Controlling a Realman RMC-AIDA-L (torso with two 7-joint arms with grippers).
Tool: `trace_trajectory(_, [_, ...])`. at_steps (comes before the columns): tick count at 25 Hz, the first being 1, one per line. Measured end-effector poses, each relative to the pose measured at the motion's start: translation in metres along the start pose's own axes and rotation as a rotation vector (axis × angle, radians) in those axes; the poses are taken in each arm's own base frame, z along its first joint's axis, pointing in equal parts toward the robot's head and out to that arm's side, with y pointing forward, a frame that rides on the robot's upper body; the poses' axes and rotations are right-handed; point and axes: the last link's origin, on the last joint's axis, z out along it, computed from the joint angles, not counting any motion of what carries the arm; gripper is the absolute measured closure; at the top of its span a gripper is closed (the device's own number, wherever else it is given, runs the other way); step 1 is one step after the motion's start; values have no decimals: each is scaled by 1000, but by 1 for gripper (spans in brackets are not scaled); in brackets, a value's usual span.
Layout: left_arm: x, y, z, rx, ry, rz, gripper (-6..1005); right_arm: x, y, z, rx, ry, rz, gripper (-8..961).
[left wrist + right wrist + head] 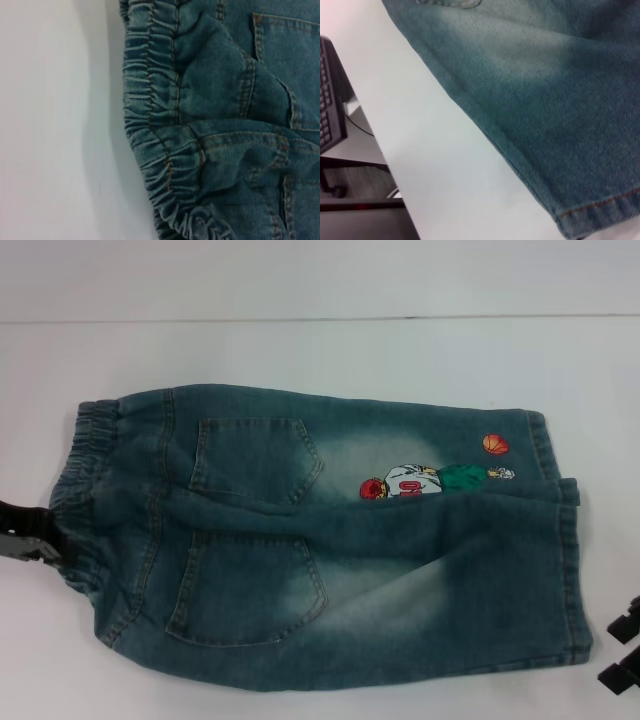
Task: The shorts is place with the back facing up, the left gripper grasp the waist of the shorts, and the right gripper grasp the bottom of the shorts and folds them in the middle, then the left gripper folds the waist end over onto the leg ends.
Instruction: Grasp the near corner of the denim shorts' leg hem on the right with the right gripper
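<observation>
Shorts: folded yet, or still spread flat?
Spread flat, not folded. In the head view the shorts lie back up with both back pockets showing, elastic waistband on the robot's left and leg hems on its right.

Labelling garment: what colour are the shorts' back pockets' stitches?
Orange-tan stitching on faded blue denim shorts; clearest in the left wrist view, along the pocket edges.
</observation>
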Motion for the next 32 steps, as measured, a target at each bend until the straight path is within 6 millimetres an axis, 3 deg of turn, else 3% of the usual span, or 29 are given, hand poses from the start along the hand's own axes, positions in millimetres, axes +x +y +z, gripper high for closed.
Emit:
trace_trajectory(18, [0, 2, 3, -4, 0, 8, 898, -21, 8, 25, 8, 36, -78, 42])
trace_trajectory(32, [0, 2, 3, -4, 1, 8, 880, -22, 6, 23, 22, 37, -89, 500])
